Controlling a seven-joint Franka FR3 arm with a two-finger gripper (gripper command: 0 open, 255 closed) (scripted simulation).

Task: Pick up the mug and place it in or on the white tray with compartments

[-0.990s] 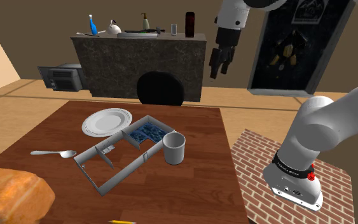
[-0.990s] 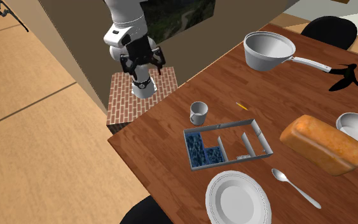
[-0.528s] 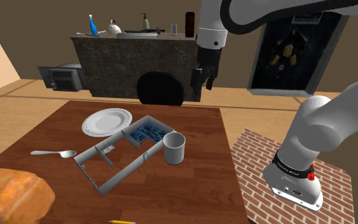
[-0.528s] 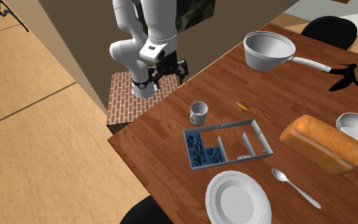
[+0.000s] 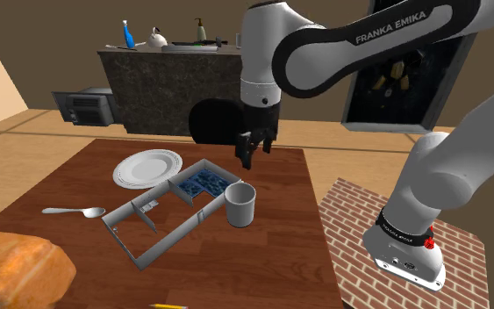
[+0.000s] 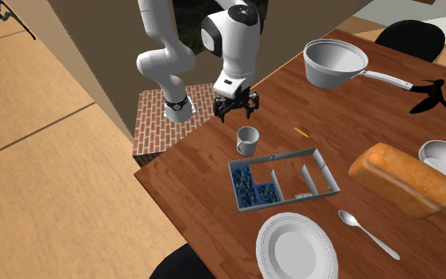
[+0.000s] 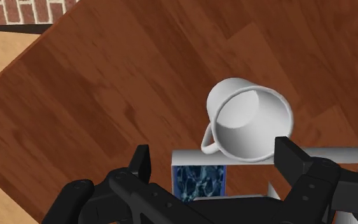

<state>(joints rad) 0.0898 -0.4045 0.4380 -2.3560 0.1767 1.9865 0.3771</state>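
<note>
**Open pincer poised over a white mug beside the tray**

Nearest in the shoulder view, a loaf (image 5: pixel 12 268) lies at the front corner of the wooden surface (image 5: pixel 271 263), with a spoon (image 5: pixel 74 211) beyond it. Next comes the white tray (image 5: pixel 179 233), set slantwise, one far compartment patterned blue. The mug (image 5: pixel 239 204) stands upright on the surface, close against the tray's wall on the shoulder view's right and outside every compartment. A plate (image 5: pixel 147 167) lies farther back.

Above the mug and slightly beyond it hangs the pincer (image 5: pixel 247 154), fingers spread and holding nothing. In the wrist view the mug's mouth faces the camera and its handle points toward the tray's corner. The mug sits off-centre, nearer one finger (image 7: pixel 295 159) than the other. The coming move likely calls for a small sideways shift, then a straight descent.
</note>
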